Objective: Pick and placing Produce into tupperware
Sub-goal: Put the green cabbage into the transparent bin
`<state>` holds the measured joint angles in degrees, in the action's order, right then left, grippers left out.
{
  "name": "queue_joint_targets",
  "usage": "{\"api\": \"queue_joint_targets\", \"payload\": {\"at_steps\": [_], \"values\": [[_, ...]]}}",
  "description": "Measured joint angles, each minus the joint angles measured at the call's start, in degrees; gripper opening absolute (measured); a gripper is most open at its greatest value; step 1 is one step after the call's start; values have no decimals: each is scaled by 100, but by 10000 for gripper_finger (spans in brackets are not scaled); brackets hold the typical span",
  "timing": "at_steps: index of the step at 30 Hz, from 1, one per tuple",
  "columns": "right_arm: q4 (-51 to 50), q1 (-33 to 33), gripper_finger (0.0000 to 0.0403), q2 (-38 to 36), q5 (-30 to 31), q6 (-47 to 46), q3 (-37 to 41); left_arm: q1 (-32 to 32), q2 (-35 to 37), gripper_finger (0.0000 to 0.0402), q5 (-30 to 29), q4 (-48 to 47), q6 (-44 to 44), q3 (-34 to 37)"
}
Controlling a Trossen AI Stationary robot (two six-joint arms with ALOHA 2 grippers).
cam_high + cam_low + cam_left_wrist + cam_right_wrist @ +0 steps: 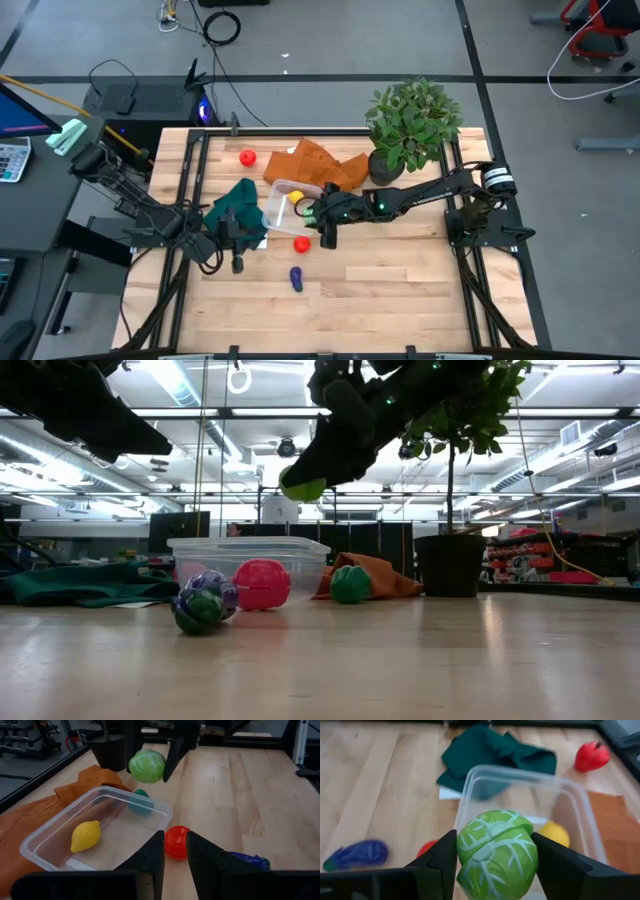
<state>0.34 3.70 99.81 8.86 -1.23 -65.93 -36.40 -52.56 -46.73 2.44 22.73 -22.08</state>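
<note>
While our right gripper (496, 865) clamps the round, veined yellow-green toy cabbage (497, 853), the clear, low-walled plastic tupperware (475, 787) holding a yellow toy lemon (554, 833) sits just ahead below it.

You are looking down on a wooden table (400, 270) with the tupperware (276, 205) near its middle. Inside the tupperware lies a lemon (297, 198). A cabbage (497, 853) hangs above the tupperware's edge, between the fingers of the right gripper (318, 213). One cloth (236, 210) lies left of the tupperware, another (312, 165) behind it. A tomato (301, 243) sits just in front, an eggplant (296, 278) farther forward. A second tomato (247, 156) lies behind-left, a potted plant (410, 125) behind-right. The left gripper (237, 262) rests front-left.
</note>
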Motion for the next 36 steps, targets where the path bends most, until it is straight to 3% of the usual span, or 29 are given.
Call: {"api": "queue_joint_targets", "payload": {"at_steps": [13,21,31,36], "values": [[675,-297,181,211,-91,150,11,229,0,80,-21,-64,3,1],[856,-415,181,828,-182,200,-408,253,2,80,-19,-101,64,-1],[-552,-408,181,1846,-214,405,-1868,235,2,82,24,-236,147,0],[-800,-434,181,2121,-206,388,-2198,209,2,84,29,-340,237,1]]}}
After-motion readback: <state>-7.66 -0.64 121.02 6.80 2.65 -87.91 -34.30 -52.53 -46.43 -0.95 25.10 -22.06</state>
